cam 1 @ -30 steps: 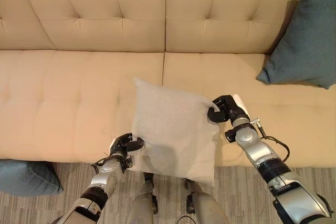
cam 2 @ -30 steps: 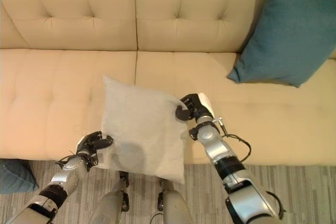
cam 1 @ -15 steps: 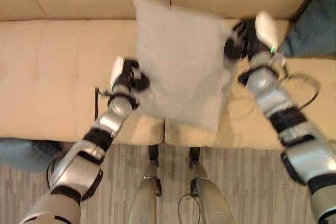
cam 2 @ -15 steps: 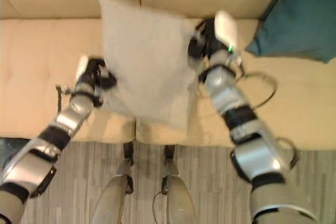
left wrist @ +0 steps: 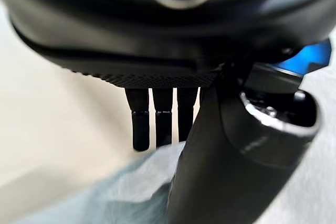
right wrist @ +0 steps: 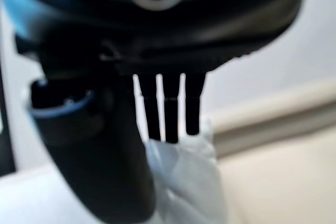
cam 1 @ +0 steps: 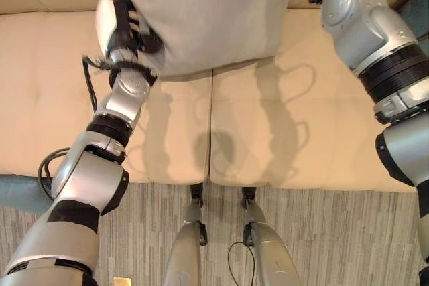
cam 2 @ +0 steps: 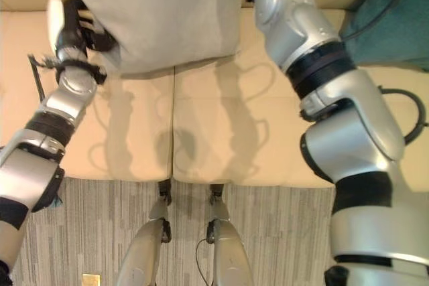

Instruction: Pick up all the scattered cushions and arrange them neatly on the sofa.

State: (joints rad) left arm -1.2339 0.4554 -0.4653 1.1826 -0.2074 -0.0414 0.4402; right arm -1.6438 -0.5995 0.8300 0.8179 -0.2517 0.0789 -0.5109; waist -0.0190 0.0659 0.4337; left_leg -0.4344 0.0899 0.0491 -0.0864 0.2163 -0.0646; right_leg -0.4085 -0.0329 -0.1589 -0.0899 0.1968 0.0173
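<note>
We are holding the grey cushion (cam 1: 201, 11) up above the sofa (cam 1: 268, 132) seat, our left hand (cam 1: 124, 28) and right hand (right wrist: 100, 145) each pinching an edge of its fabric. With grips this shallow, we are risking one edge slipping free, leaving the cushion swinging down crooked.

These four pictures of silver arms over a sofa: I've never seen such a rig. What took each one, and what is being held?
A two-armed humanoid robot stands facing a beige tufted sofa. The two wide pictures come from its head camera, looking down. The two dark close-ups come from cameras on its wrists, looking along each hand. Between the left hand and the right hand it holds a pale grey fabric cushion over the seat, each hand pinching an edge. A teal cushion lies on the sofa's right end; another blue-grey cushion lies on the floor, left.
</note>
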